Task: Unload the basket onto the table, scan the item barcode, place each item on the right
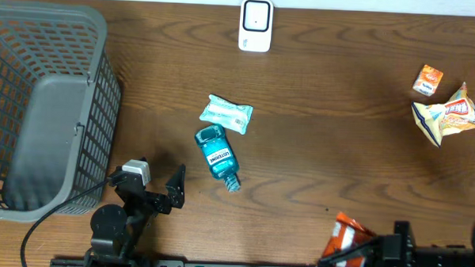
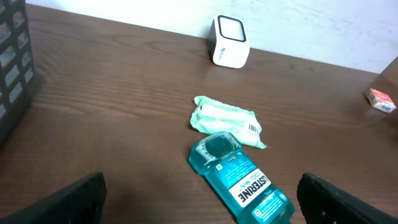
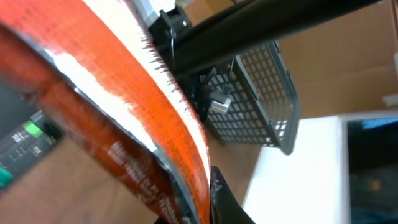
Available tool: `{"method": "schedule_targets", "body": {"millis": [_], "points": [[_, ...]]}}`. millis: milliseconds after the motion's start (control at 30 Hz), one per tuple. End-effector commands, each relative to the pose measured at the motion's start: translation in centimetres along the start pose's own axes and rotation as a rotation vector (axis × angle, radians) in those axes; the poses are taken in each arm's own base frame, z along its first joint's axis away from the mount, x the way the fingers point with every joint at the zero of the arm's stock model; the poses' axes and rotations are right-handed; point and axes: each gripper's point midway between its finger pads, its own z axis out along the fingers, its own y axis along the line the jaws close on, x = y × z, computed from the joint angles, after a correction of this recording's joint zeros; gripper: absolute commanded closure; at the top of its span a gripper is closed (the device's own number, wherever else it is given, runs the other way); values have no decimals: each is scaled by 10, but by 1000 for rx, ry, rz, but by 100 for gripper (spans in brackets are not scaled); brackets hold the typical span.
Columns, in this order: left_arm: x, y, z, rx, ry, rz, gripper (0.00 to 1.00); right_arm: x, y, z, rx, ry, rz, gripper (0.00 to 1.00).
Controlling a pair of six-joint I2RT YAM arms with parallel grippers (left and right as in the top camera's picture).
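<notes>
Showing the right end effector (image 1: 362,250) pinching an orange packet (image 1: 345,235) at the near desk (image 1: 340,153) edge, well apart from the scanner (image 1: 255,25), the left end effector (image 1: 158,185) spread empty, scanning not yet done.

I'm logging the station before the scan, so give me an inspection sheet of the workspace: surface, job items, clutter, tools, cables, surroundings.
Surface: brown wood-grain table.
Job's things: white boxy barcode scanner at the far edge, centre; orange-red foil packet near the front edge.
Clutter: teal plastic mouthwash bottle lying flat beside a pale green wipes pack; small orange carton and yellow-white snack bag at the right; grey plastic mesh basket at the left.
Grippers: left tool open, empty; right tool shut on the packet.
Cables: black cable looping beside the basket.
Surroundings: pale wall behind the table.
</notes>
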Motion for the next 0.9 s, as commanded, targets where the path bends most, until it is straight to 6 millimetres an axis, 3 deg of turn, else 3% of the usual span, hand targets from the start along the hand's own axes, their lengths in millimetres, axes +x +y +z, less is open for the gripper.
{"method": "schedule_targets", "body": {"millis": [0, 200, 500, 767, 867], "points": [[11, 1, 2, 2, 32, -9, 2, 15, -6, 15, -38, 59, -129, 99], [11, 1, 2, 2, 32, -9, 2, 46, -19, 50, -117, 171, -95, 99], [11, 1, 2, 2, 32, -9, 2, 91, -33, 84, -176, 338, -3, 99], [11, 1, 2, 2, 32, -9, 2, 110, -44, 88, -146, 357, 98, 99], [11, 1, 2, 2, 32, -9, 2, 116, -59, 89, -74, 358, 195, 99]]}}
